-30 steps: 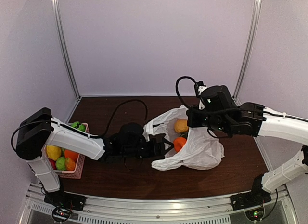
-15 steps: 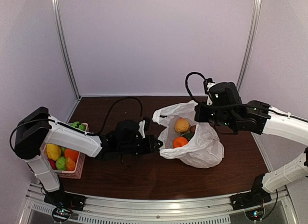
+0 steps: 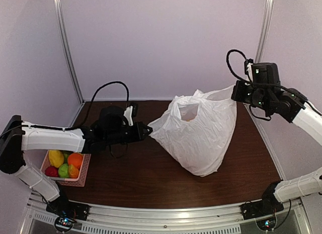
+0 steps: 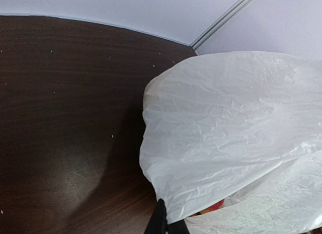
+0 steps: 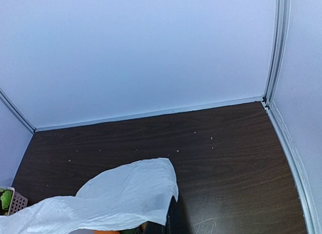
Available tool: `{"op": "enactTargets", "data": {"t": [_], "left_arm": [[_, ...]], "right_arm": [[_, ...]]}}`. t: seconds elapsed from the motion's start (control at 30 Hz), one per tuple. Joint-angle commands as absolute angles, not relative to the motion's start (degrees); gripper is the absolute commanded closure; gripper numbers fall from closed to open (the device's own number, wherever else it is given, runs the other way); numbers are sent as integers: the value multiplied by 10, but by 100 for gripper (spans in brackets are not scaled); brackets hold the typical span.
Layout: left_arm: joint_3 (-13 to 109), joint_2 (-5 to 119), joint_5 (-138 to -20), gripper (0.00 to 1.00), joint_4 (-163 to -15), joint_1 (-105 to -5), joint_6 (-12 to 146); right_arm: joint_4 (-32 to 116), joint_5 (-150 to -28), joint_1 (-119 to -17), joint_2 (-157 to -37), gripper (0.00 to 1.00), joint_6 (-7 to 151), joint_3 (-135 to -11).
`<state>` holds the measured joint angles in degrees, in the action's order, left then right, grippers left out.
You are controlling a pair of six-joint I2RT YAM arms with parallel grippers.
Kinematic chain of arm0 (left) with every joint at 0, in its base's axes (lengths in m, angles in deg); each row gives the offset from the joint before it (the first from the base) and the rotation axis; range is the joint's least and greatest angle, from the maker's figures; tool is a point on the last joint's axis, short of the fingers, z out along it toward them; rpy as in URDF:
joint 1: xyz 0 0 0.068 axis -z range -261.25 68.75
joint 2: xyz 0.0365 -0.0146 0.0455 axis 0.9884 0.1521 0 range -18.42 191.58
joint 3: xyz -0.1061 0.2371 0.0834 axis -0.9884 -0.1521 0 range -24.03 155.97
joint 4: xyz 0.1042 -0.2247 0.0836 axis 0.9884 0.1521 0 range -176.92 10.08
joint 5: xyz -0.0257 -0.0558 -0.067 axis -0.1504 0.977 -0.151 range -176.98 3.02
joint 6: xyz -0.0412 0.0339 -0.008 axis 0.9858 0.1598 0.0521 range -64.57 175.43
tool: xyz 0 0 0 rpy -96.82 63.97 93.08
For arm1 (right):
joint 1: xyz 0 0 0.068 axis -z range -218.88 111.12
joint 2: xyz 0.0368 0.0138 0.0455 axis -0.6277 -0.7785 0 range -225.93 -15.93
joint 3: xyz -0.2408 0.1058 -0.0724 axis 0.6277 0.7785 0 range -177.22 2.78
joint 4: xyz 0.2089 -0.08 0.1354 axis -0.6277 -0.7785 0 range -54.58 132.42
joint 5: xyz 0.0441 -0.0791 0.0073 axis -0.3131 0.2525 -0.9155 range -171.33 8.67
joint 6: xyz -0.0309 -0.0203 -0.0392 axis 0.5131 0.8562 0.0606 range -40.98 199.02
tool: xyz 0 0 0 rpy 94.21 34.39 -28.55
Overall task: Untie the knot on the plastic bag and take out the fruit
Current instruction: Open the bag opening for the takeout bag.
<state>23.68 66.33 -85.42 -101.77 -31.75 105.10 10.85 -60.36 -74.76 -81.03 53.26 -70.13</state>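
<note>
The plastic bag (image 3: 201,138) is off its side now. A second ago it lay slumped on the table (image 3: 131,181) with its mouth open, two orange fruits and something dark green showing inside. Now it hangs stretched over the middle of the table, its bottom low against the wood.

The left gripper (image 3: 149,131) stood wide open at the bag's left rim a second ago. It has since clamped shut on that edge. The right gripper (image 3: 235,93), pinched on the bag's upper right corner throughout, has risen and swung back, hoisting the plastic.

I can find no knot anywhere on the bag, so I judge the untying done. The lift has closed the plastic over the fruit (image 4: 213,207), though. From above I see just a sliver of orange, and only slivers of colour peek out in the wrist views. Emptying is still ahead.

Counts: one bag, two closed grippers on it, and one pink basket (image 3: 83,169) well to the bag's left. The basket holds five visible pieces (image 3: 75,159): one yellow, two orange, one green, one red. The left arm hides its far end.
</note>
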Motion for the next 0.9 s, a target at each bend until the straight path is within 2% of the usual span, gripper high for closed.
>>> {"op": "enactTargets", "data": {"t": [0.0, 0.23, 0.4, 0.47, 0.57, 0.73, 0.8, 0.87], "left_arm": [[259, 633, -861, 100, -969, -329, 983], [197, 639, -895, 100, -1000, -332, 988], [173, 633, -870, 99, -1019, -332, 980], [177, 625, -842, 87, -1017, -332, 964], [187, 603, -828, 61, -1007, -331, 932], [238, 568, -816, 26, -948, -331, 877], [270, 566, -807, 21, -913, -331, 862], [290, 565, -797, 19, -898, -327, 853]], "right_arm": [[97, -599, -713, -789, 100, 577, -750], [131, -641, -697, -796, 100, 586, -715], [173, -749, -697, -814, 100, 611, -682], [188, -804, -697, -822, 100, 622, -671], [198, -855, -699, -828, 98, 630, -661], [182, -872, -701, -811, 61, 652, -666], [168, -872, -702, -800, 45, 665, -674], [150, -872, -702, -789, 34, 674, -683]]}}
